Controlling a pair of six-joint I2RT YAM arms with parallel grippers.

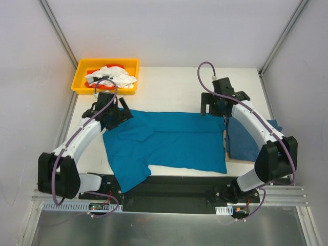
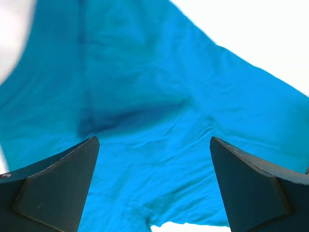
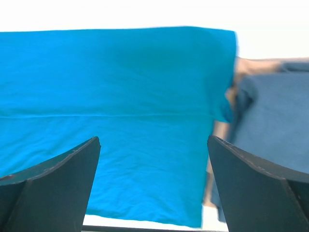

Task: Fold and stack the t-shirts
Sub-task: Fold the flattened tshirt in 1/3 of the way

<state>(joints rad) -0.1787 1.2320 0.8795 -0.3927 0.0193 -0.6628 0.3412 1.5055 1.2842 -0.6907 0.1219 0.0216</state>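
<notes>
A teal-blue t-shirt lies spread across the white table, one sleeve hanging over the near edge at the left. It fills the left wrist view and the right wrist view. My left gripper is open and empty above the shirt's far left part. My right gripper is open and empty above the shirt's far right corner. A folded darker blue shirt lies at the right on a tan board, partly under my right arm, and shows in the right wrist view.
A yellow bin with white and red cloths stands at the back left. The table's near edge borders a black rail. White enclosure walls stand on three sides.
</notes>
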